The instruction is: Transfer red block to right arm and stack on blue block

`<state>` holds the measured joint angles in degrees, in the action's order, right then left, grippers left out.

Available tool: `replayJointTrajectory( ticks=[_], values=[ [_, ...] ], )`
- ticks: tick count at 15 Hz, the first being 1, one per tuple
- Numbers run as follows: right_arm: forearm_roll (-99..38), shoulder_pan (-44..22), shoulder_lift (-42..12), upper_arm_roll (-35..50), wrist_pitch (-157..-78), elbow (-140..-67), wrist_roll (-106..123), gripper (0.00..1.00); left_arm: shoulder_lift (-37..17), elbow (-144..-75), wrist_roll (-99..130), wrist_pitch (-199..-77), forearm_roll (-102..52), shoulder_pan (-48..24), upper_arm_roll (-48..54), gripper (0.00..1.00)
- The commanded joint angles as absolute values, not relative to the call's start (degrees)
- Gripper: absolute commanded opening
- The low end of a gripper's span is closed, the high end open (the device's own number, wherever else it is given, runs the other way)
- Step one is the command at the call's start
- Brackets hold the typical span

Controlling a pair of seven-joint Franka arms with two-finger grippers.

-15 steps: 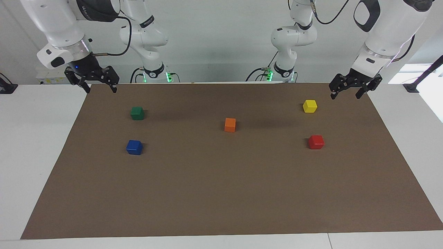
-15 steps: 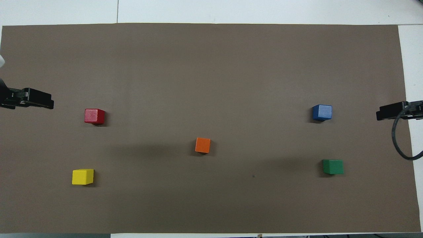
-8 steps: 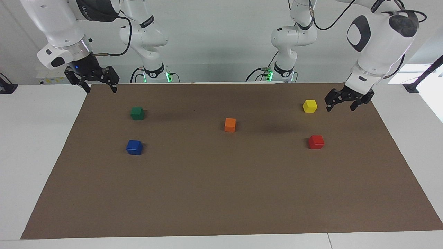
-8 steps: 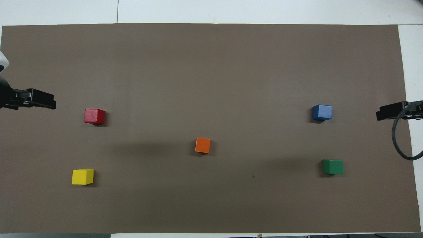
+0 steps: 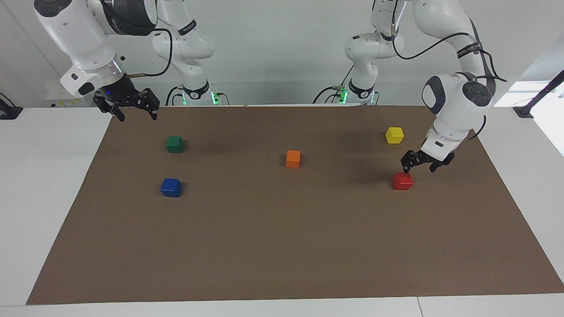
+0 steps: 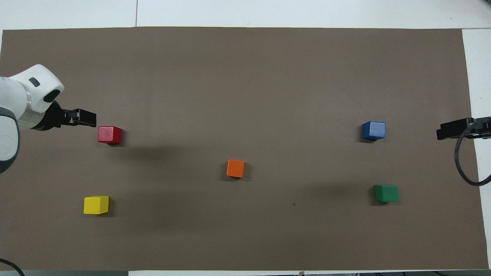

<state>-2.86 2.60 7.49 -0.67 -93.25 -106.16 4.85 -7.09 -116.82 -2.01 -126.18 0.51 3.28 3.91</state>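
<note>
Before you: a white desk (image 5: 53,176) under a matte brown paper sheet (image 5: 282,246). On it sit five small, smooth, hard-edged cubes, well apart.

- red block (image 5: 402,181): right of centre in the facing view. The left tool (image 5: 419,165) hangs just above it, a little to its right in that frame, jaws spread wide, holding nothing, not touching.
- blue block (image 5: 171,187): left of centre.
- green cube (image 5: 175,144), orange cube (image 5: 293,159), yellow cube (image 5: 394,135): unstacked.
- right tool (image 5: 134,108): upper left of the frame, over the sheet's corner, jaws wide, empty; that arm is starting to move.
</note>
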Motion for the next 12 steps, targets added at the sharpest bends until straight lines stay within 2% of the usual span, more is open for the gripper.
replayJointTrajectory(
  ticks=[1, 4, 7, 10, 11, 12],
  values=[
    [-7.5, 3.4, 9.6, -0.4, -98.9, -113.8, 9.1, 1.00, -6.9, -121.7, -2.5, -133.2, 0.4, 2.1, 2.9, 1.00],
    [-18.1, 6.5, 7.9, -0.4, -103.6, -118.2, 14.6, 1.00, -8.5, -122.1, -2.3, -135.0, 0.4, 2.0, 2.9, 1.00],
    [-30.6, 10.5, 3.1, -0.4, -104.1, -119.4, 27.1, 1.00, -10.5, -122.3, -2.3, -137.4, 0.4, 1.8, 2.9, 1.00],
    [-41.9, 10.8, 1.8, -0.4, -104.1, -121.9, 30.9, 1.00, -11.3, -122.8, -2.2, -137.6, 0.4, 1.5, 2.9, 1.00],
    [-45.5, 10.8, 1.8, -0.4, -103.6, -122.4, 31.7, 1.00, -11.9, -123.0, -2.1, -137.6, 0.4, 1.5, 2.9, 0.96],
    [-49.7, 10.8, 1.4, -0.4, -102.9, -123.1, 33.6, 1.00, -11.9, -123.0, -2.1, -137.6, 0.4, 1.5, 2.9, 0.86]
  ],
)
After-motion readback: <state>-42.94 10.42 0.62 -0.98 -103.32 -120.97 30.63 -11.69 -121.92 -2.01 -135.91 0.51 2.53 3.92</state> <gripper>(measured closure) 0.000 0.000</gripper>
